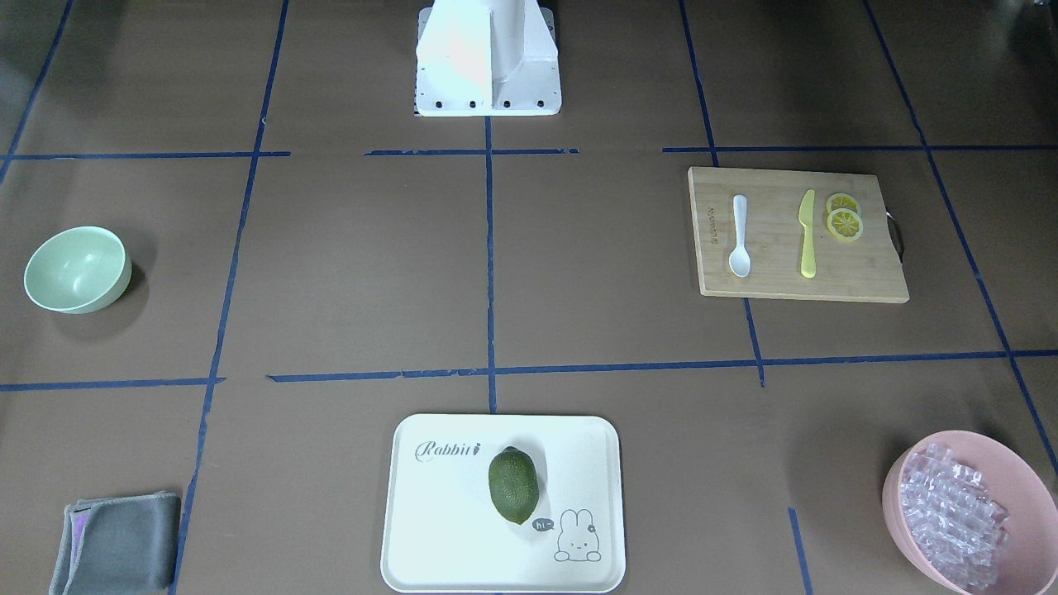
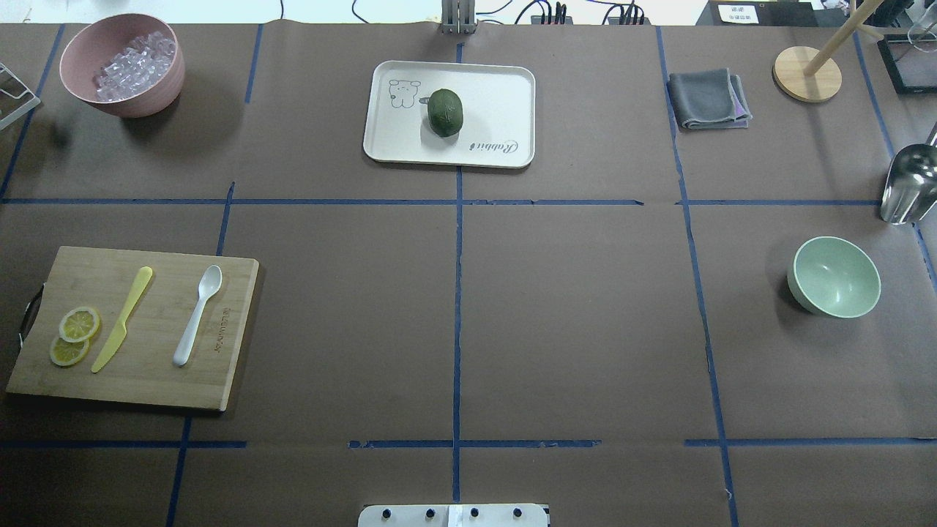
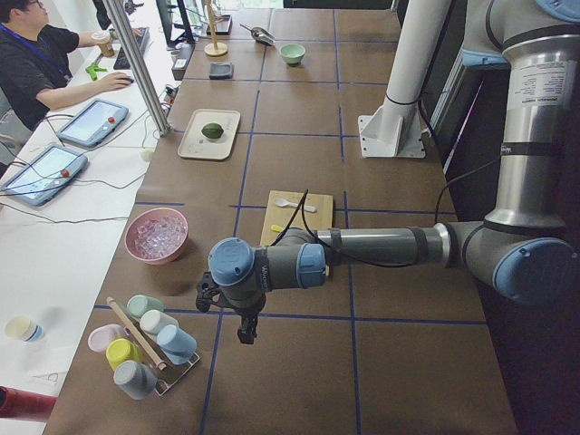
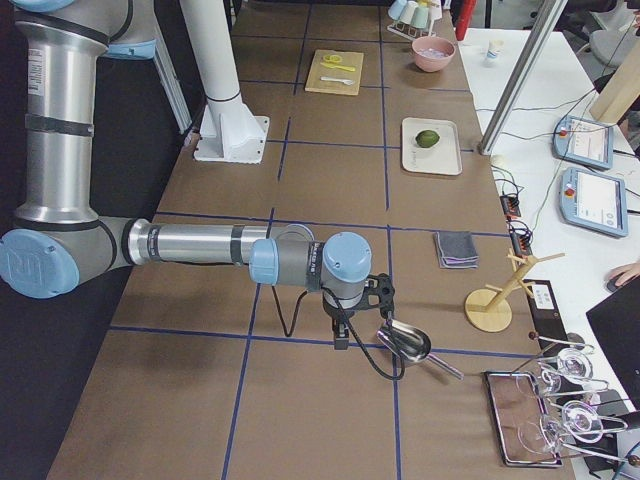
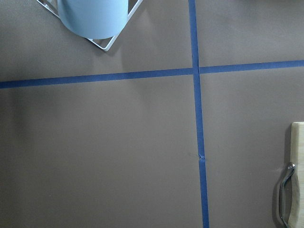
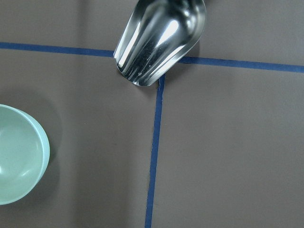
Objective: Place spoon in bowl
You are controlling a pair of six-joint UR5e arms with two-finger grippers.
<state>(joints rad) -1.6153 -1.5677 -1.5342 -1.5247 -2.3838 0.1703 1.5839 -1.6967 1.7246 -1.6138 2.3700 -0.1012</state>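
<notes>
The white spoon (image 1: 739, 235) lies flat on a wooden cutting board (image 1: 793, 285) on my left side; it also shows in the overhead view (image 2: 198, 315). The mint-green bowl (image 1: 77, 269) stands upright and empty on my right side, also in the overhead view (image 2: 834, 277) and at the left edge of the right wrist view (image 6: 19, 154). My left gripper (image 3: 245, 331) hangs beyond the board's outer end, near a cup rack. My right gripper (image 4: 340, 335) hangs beside a metal scoop. Both show only in the side views, so I cannot tell whether they are open or shut.
A yellow knife (image 2: 123, 318) and lemon slices (image 2: 73, 335) share the board. A pink bowl of ice cubes (image 2: 123, 64), a white tray (image 2: 505, 95) with a green fruit (image 2: 445, 112), a grey cloth (image 2: 706, 99) and a metal scoop (image 2: 910, 183) stand around the table.
</notes>
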